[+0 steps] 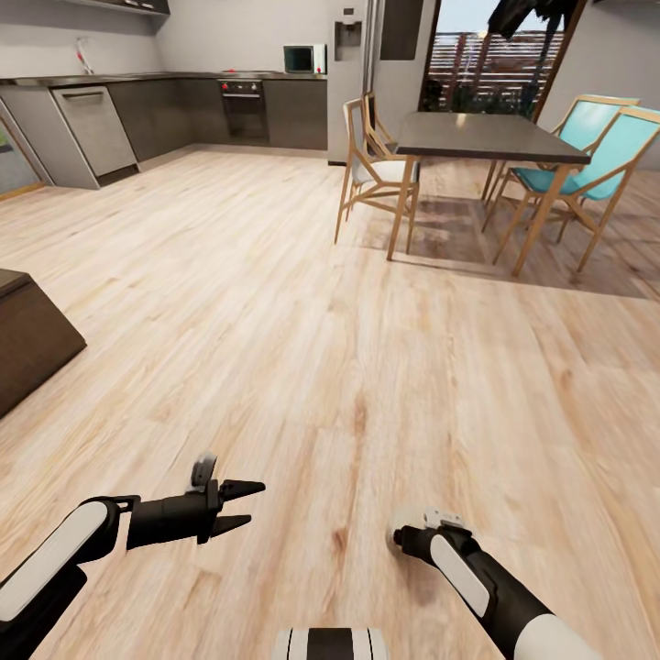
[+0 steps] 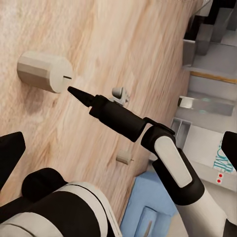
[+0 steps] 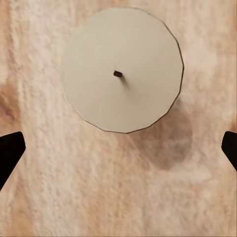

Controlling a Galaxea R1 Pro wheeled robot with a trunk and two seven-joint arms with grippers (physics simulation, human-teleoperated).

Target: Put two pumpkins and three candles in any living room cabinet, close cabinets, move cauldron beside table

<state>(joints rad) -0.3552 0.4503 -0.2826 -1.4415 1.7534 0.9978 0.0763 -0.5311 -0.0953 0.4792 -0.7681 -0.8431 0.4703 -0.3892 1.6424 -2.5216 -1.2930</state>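
A cream-beige candle (image 3: 121, 69) stands upright on the plank floor, seen from straight above with its dark wick in the middle. My right gripper (image 3: 118, 150) hangs over it, open, its black fingertips wide apart and clear of the wax. In the left wrist view the same candle (image 2: 44, 71) sits just beyond the right arm's tapered black finger (image 2: 81, 96). A second candle (image 2: 124, 157) stands farther off on the floor. My left gripper (image 1: 240, 504) is open and empty, held low over the floor. In the head view the right wrist (image 1: 431, 536) points downward.
A dark-brown furniture block (image 1: 27, 339) stands at the left edge. Ahead are a dining table (image 1: 486, 137) with wooden and turquoise chairs (image 1: 376, 174) and grey kitchen counters (image 1: 165, 110). A blue sofa (image 2: 148, 207) lies near the candles.
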